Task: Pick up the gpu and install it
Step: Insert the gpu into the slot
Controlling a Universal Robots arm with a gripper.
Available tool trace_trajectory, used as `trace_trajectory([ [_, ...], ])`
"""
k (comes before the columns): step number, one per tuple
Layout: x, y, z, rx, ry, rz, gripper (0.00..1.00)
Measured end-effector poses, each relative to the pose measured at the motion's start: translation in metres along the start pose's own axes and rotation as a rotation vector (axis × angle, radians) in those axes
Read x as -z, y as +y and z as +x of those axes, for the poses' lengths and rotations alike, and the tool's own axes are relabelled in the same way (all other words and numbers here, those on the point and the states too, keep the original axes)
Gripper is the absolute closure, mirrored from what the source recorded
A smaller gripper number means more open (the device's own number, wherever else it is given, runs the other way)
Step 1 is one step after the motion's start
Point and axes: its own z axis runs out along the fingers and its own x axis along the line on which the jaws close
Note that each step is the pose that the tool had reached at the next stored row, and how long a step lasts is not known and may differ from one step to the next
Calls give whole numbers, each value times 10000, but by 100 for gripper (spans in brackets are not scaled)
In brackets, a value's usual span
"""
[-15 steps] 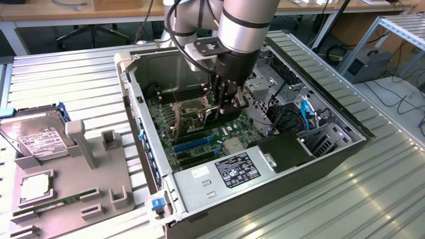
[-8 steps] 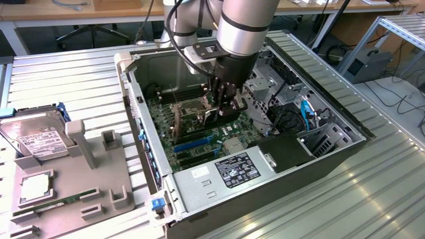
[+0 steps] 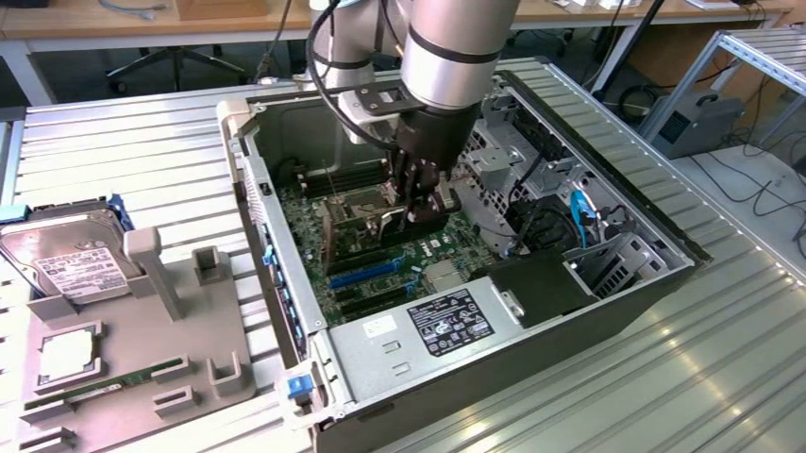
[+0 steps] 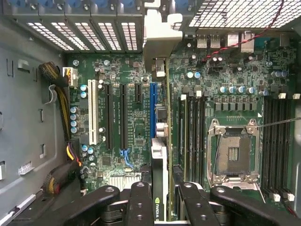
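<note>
Gpu [image 4: 160, 155]: is standing on edge inside the open case [image 3: 542, 368], over the motherboard [image 4: 127, 141] and just beside the blue slot [image 4: 153, 110]; whether it is touching the slot cannot be told. Pincer [image 4: 162, 190]: is reaching down into the case and clamping the gpu between narrowly set fingers, near the empty socket [image 4: 233, 155]. Hard drive [image 3: 63, 260]: is lying by a grey fixture [image 3: 151, 330] on the worktop [image 3: 126, 151], at the exterior view's left, well apart from the case.
</note>
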Motion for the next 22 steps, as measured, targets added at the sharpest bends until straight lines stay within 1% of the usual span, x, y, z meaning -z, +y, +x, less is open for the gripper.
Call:
trace_trajectory([
  [3,-97,9,2,-2,1,0,73],
  [5,-196,23,5,-1,1,0,73],
  [6,-209,27,5,-1,4,-2,73],
  [7,-216,31,5,-2,1,0,73],
  [12,-238,116,5,-2,1,1,73],
  [15,-255,135,25,-2,2,0,73],
  [16,-256,168,25,-2,2,0,73],
  [17,-257,182,25,-2,2,0,73],
  [19,-257,203,29,-2,3,-1,73],
  [22,-257,208,41,-1,3,-1,73],
])
